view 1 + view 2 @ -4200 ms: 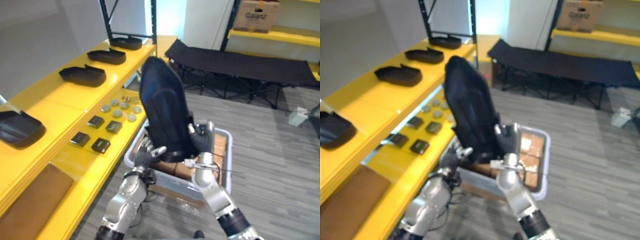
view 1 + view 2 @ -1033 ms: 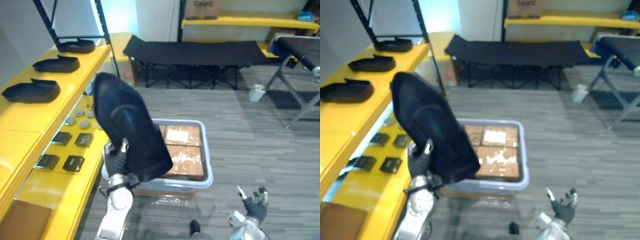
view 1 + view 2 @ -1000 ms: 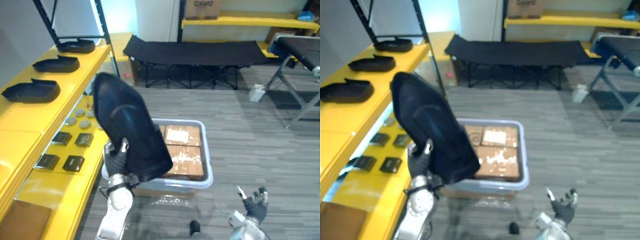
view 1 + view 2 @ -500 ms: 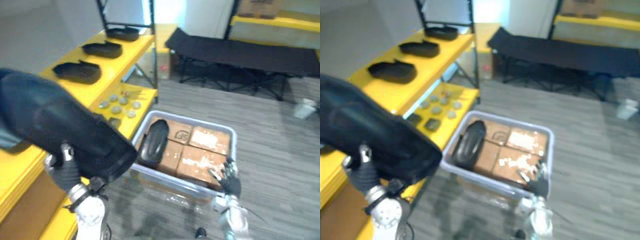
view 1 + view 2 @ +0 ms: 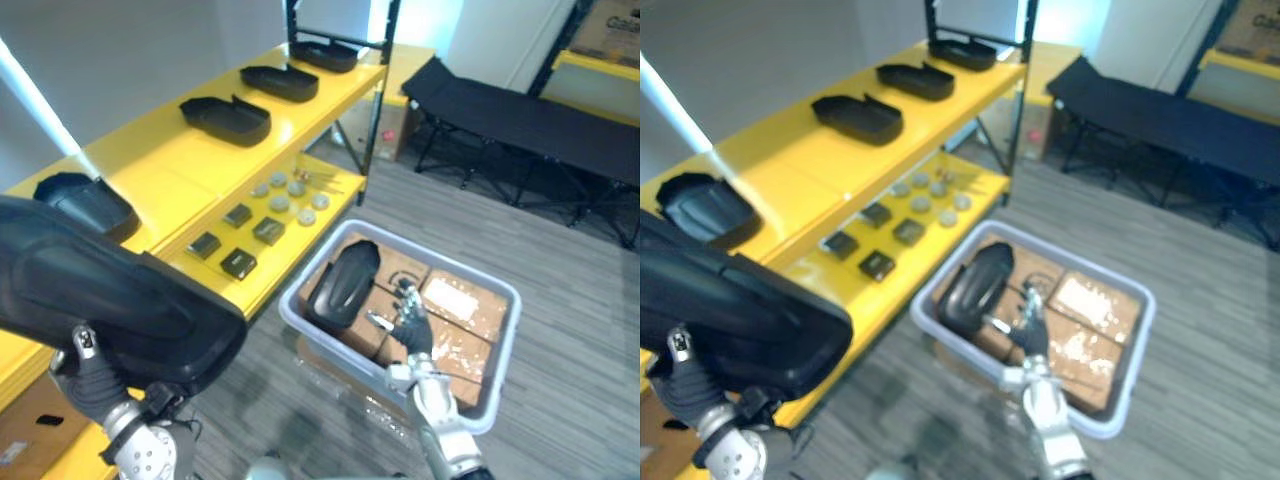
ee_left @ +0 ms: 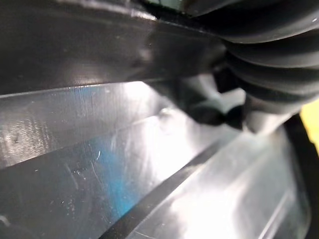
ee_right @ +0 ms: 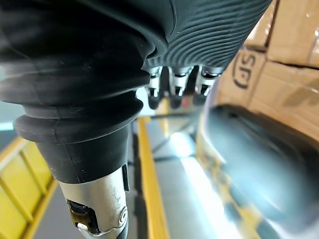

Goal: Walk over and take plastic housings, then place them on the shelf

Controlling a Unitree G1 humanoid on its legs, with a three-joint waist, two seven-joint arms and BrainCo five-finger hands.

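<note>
Left eye view: housing (image 5: 110, 300) in left hand (image 5: 92, 382)

6 black housings (image 5: 225, 118), 4 small black blocks (image 5: 238, 263), 1 grey bin (image 5: 316, 265); 1 black cot (image 5: 520, 110)

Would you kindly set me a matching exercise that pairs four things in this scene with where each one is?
Things:
1. large black housing
2. smaller black housing
3. round discs
4. black cot

Places:
A. on the lower yellow shelf
B. on the floor at the back
C. held up by the left hand
D. in the grey bin, on cardboard boxes

Pairs: 1-C, 2-D, 3-A, 4-B.
</note>
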